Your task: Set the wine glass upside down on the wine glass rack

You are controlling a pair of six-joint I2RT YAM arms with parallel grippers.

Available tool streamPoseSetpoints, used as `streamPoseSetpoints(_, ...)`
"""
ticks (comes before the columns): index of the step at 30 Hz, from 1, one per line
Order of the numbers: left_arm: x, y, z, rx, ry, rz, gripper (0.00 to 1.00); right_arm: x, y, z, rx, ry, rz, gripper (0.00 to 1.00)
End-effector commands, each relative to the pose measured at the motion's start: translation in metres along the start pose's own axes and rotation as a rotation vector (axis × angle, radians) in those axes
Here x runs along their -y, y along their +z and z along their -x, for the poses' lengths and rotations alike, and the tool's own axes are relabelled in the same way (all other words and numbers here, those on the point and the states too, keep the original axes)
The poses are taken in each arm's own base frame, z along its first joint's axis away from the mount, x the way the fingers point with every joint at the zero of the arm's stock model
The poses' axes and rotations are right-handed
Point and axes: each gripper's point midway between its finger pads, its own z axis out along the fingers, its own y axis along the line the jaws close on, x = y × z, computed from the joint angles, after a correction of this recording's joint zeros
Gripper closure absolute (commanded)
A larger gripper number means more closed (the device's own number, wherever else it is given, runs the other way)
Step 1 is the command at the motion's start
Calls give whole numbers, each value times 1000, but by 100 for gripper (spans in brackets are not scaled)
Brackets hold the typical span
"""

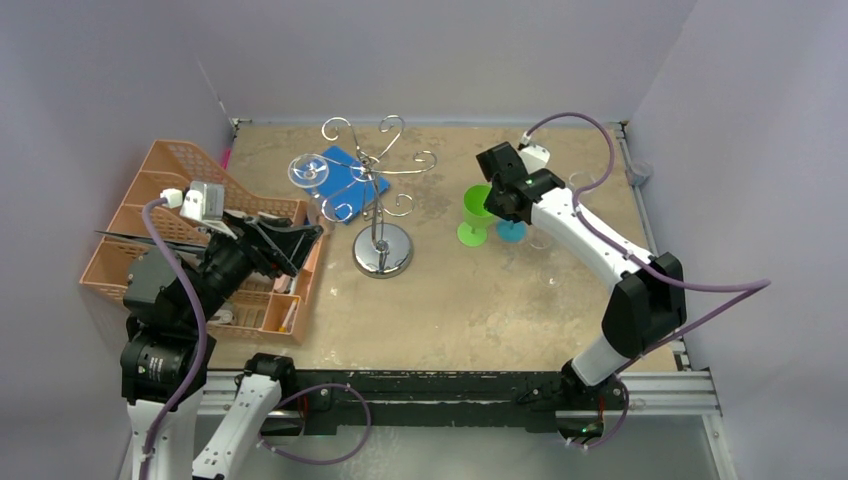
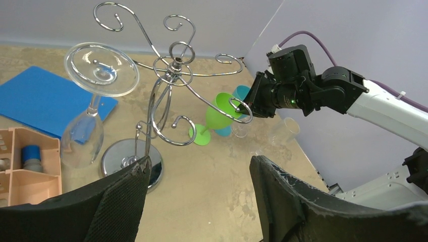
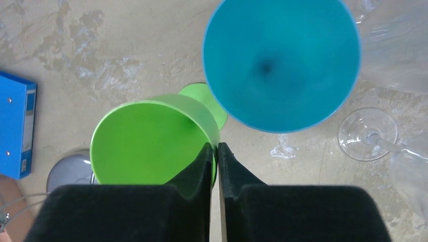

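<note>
Pale lilac walls were seen around one worn tan tabletop, nothing fancy. One silver chrome wire wine glass rack, with a thin post, a round shiny base and curled arms, was stood near the middle. One clear stemmed wine glass was already hung on it upside down, foot up and bowl down, on the left side.

Two coloured plastic wine glasses were stood upright, touching or nearly so, to the right of the rack: one lime green wine glass and one teal blue wine glass. Some clear glassware was laid just beside them, though the exact count couldn't be told.

The right gripper was clamped on the green glass's rim, one finger inside the bowl and one outside. The left gripper was held wide apart over by the rack, with nothing between its fingers.

One flat blue folder was laid behind the rack, and one orange plastic organizer basket was parked at the left edge.
</note>
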Motion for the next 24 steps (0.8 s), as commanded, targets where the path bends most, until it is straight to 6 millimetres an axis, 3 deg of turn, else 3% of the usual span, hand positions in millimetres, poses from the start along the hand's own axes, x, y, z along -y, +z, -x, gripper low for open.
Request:
streamPoseSetpoints(1,3,-5,11,25,-28,24,30,-9,-13,-4,-49,-24,56,96)
streamPoseSetpoints(6,10,-7,12,17,-75,5,30,-6,-21,-11,-75,-60,97,100)
streamPoseSetpoints(13,59,-5,30,-32,-91,-227,30,-2,-50,-6,-2,-85,260,100)
streamPoseSetpoints(17,76,-2,51,-19,-162,-273,30,-2,-77,15,116,-82,368,100)
streamPoseSetpoints(22,101,15,74,-42,-296,-421,31,3,-114,44,273,-91,470,100)
streamPoseSetpoints(24,102,23,84,-26,-341,-428,32,7,-127,56,337,-87,492,100)
